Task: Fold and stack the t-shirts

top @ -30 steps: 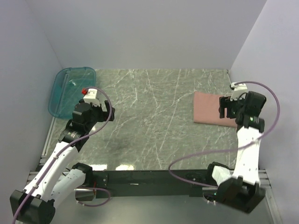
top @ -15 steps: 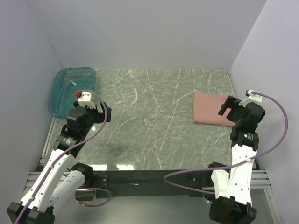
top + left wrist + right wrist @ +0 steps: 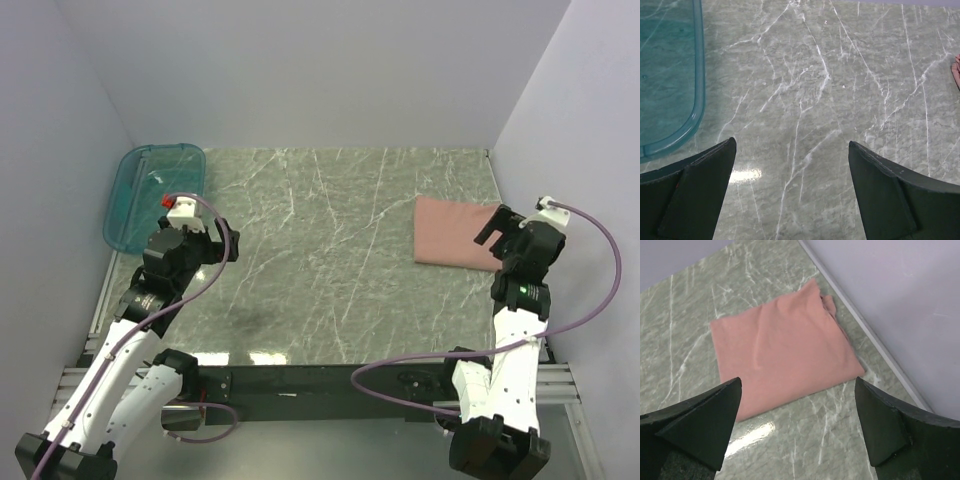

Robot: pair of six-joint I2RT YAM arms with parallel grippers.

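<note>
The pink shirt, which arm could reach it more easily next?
Probably the right gripper: it hangs open beside the folded pink shirt. The left gripper is far off, near the teal bin.

Grey-green marbled table (image 3: 330, 250); plain pale lilac walls (image 3: 300, 70).

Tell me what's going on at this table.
Two robot arms are on a fold-and-stack job. The pink t-shirt lies folded into a flat rectangle on the right side of the marble table, near the wall. The right gripper hangs open close to it, holding nothing. The left gripper is open too, over the table beside the teal bin. No other shirt shows.
</note>
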